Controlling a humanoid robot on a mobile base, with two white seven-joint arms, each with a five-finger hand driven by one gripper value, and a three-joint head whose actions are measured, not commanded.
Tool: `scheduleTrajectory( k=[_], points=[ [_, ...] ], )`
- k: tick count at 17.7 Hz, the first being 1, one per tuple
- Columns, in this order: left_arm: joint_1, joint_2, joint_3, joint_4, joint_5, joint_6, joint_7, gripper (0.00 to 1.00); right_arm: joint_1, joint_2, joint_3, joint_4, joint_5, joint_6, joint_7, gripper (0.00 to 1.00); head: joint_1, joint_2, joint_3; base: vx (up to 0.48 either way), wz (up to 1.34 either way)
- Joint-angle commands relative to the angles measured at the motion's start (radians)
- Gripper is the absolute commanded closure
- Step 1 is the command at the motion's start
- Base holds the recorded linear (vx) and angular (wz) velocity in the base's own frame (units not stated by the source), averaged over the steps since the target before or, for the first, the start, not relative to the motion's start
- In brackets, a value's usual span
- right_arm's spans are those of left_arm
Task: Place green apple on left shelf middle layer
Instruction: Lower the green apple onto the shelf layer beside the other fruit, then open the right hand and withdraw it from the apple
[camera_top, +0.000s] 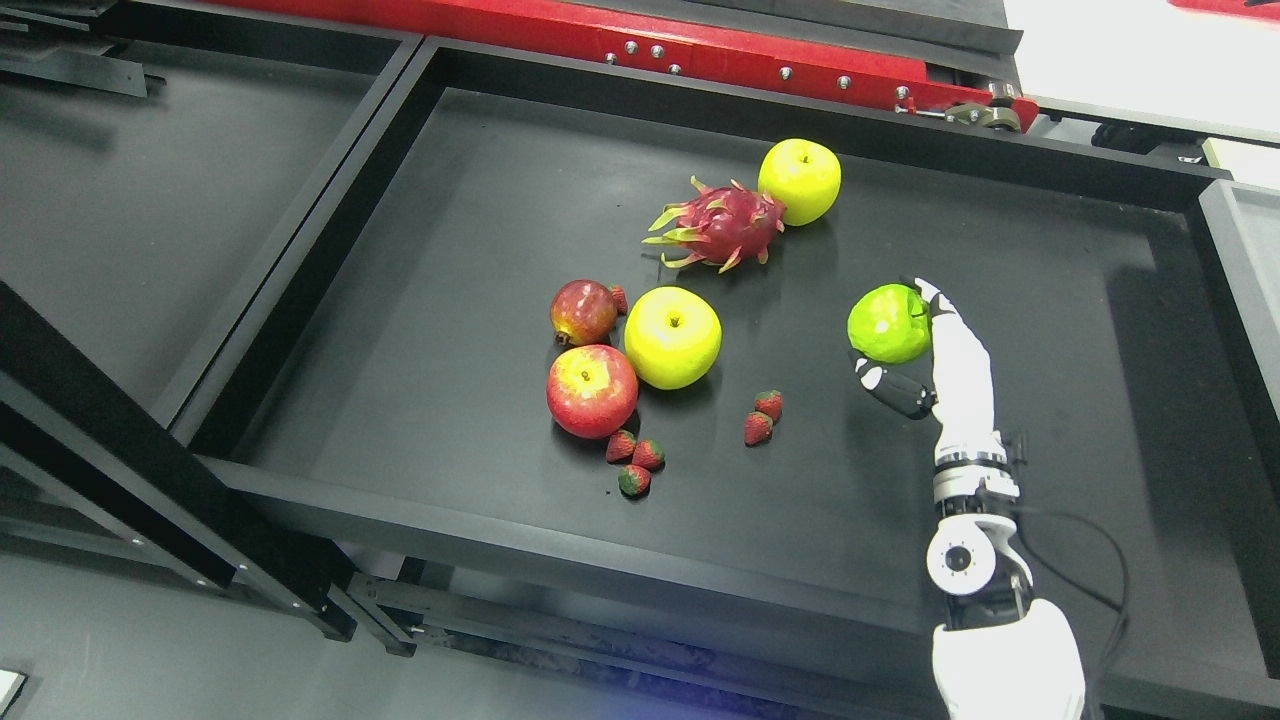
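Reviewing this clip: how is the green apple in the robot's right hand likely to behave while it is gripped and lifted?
The green apple is round but is held in the right hand above the tray floor, so it would probably move with the hand. Its glossy skin suggests it may slip. The right hand has fingers over the top and the thumb below, so it looks cupped, though the pictures cannot confirm a firm grip.
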Motion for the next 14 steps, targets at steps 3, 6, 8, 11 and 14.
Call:
scheduleTrajectory(
  k=[3, 6, 8, 11, 14],
  points=[
    [0.000, 0.017, 0.000, 0.000, 0.000, -0.001, 0.000, 0.00, -0.234, -0.084, 0.011, 0.484, -0.005, 0.078, -0.006, 0.83, 0.0000, 0.000, 0.000, -0.006, 0.01],
    [0.000, 0.017, 0.000, 0.000, 0.000, -0.001, 0.000, 0.00, -0.229, -0.081, -0.027, 0.478, -0.069, 0.123, -0.015, 0.63, 0.0000, 0.000, 0.000, 0.000, 0.00],
    [0.000, 0.017, 0.000, 0.000, 0.000, -0.001, 0.000, 0.00, -0.226, -0.081, -0.087, 0.478, -0.168, 0.091, -0.012, 0.00, 0.0000, 0.000, 0.000, 0.000, 0.00],
    [0.000, 0.017, 0.000, 0.001, 0.000, -0.001, 0.000, 0.00, -0.217, -0.086, -0.095, 0.466, -0.258, 0.052, -0.001, 0.00, 0.0000, 0.000, 0.000, 0.000, 0.00],
    [0.000, 0.017, 0.000, 0.001, 0.000, -0.001, 0.000, 0.00, -0.173, -0.075, -0.092, 0.379, -0.339, -0.112, -0.006, 0.00, 0.0000, 0.000, 0.000, 0.000, 0.00]
  ],
)
